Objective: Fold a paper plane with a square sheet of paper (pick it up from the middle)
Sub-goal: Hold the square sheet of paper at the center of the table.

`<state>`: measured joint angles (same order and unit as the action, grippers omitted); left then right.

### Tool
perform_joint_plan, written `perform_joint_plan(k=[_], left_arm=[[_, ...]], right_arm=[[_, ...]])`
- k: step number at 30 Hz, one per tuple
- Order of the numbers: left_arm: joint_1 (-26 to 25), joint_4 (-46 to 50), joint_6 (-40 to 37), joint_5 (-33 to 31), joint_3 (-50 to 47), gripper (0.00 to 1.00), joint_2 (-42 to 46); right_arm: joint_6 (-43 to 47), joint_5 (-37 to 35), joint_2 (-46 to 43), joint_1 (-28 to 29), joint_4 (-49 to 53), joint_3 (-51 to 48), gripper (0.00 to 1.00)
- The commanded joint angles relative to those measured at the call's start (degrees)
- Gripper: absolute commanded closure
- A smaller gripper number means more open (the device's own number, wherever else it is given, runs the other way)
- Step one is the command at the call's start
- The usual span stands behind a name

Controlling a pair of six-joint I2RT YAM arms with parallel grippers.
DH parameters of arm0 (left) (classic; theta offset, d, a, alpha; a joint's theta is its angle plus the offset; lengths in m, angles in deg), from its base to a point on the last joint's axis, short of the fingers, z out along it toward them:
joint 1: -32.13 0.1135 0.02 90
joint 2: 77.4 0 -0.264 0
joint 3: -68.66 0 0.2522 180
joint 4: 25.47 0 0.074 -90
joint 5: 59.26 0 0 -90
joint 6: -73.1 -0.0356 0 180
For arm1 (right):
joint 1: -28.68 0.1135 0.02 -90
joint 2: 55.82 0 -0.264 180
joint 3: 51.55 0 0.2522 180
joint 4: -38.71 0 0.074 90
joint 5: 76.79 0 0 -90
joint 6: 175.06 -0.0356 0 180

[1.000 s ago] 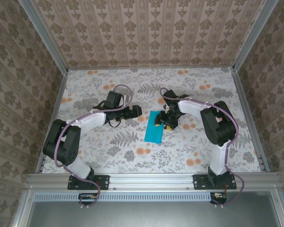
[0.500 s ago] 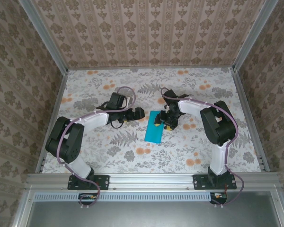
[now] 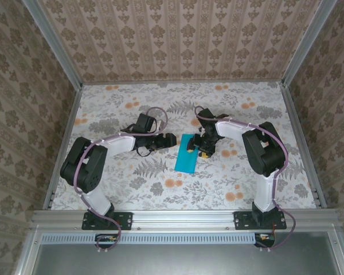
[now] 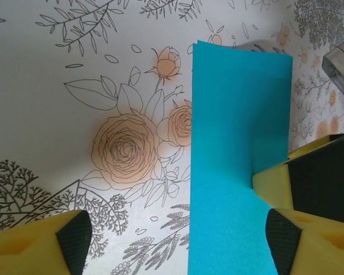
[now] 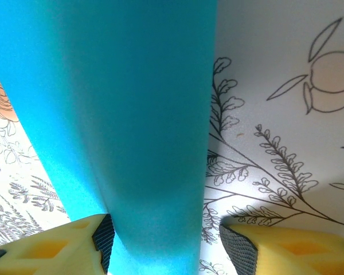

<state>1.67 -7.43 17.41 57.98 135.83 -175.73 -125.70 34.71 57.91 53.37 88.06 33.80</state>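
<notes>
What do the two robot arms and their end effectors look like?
Both the left arm and the right arm have white links between bulky black joints. A thin purple cable runs along each. The left end effector and the right end effector each have two yellow fingers with black pads.

Bench (image 3: 132, 189): white cover printed with grey leaves and orange flowers, evenly lit. Walls (image 3: 178, 40) at back, left and right of frame: beige damask-striped wallpaper. Aluminium posts (image 3: 51, 43) in upper corners; aluminium rail (image 3: 183, 217) along lower edge.
</notes>
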Motion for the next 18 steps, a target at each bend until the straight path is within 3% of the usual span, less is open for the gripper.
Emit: perform_joint_plan(k=[1, 5, 18], left_arm=[[-0.63, -0.12, 0.33, 2.04, 2.41, 0.25, -1.35], [-1.0, 0.2, 0.63, 2.7, 3.44, 0.33, -2.39], [-1.8, 0.57, 0.88, 4.67, 5.25, 0.47, -4.71]], right_arm=[[2.44, -15.12, 15.29, -0.25, 0.26, -7.36, 0.36], [3.2, -15.08, 16.03, -0.25, 0.49, -6.91, 0.36], [4.8, -16.08, 16.83, -0.08, 0.86, -6.01, 0.36]])
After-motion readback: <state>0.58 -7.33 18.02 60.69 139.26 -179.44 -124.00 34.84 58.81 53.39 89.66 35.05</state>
